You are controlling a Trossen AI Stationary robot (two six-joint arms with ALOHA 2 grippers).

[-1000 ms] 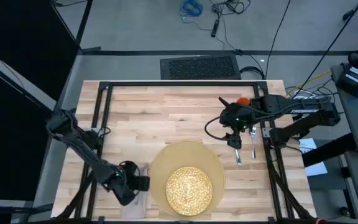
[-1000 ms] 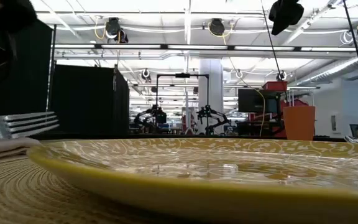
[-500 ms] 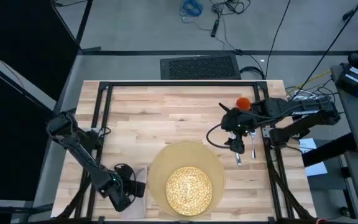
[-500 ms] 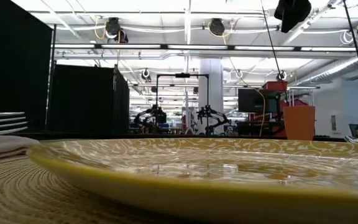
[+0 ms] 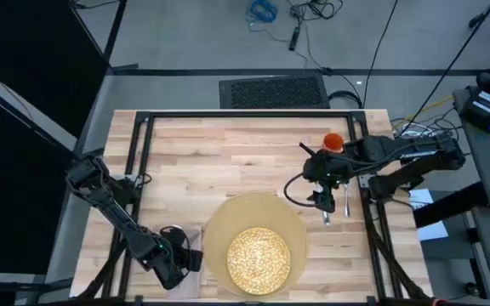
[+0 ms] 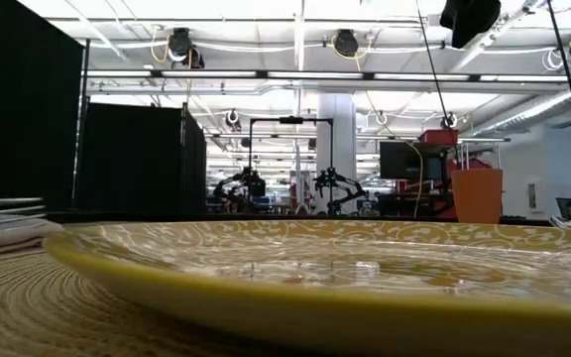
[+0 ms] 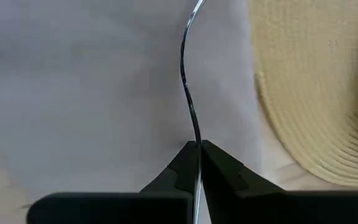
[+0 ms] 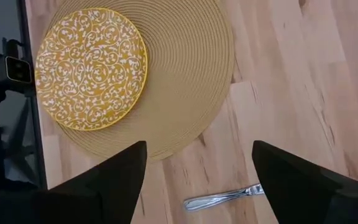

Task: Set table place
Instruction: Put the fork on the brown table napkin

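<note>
The round tan placemat point(image 5: 258, 223) carries the yellow patterned plate point(image 5: 259, 260) near the table's front edge. Left of it lies the pale napkin point(image 5: 191, 239). My left gripper point(image 5: 182, 257) is at the napkin's near end, shut on the silver fork point(image 7: 189, 93). In the low view the fork point(image 6: 3, 206) is level, just over the napkin point(image 6: 3, 233); whether it rests on it I cannot tell. My right gripper point(image 5: 321, 194) hangs open above the table, right of the placemat. Two silver utensils point(image 5: 327, 214) point(image 5: 347, 197) lie there. The orange cup point(image 5: 333, 140) stands behind them. My left gripper pinches the fork's handle point(image 7: 196, 144) between its two fingertips point(image 7: 219, 163). The fork shows edge-on and runs straight on ahead of the fingers, along their line, over the napkin point(image 7: 92, 93). The handle's end is hidden between the fingers.
A black metal frame point(image 5: 143, 119) rings the work area. Bare wood point(image 5: 228, 157) lies beyond the placemat toward the far edge. In the right wrist view one silver utensil point(image 8: 222, 198) lies on the wood beside the placemat point(image 8: 191, 81).
My left gripper has moved toward the table's near edge and come down, staying shut on the fork. The fork's tines, raised a second ago, have sunk to just above the napkin. My right gripper has risen slightly.
</note>
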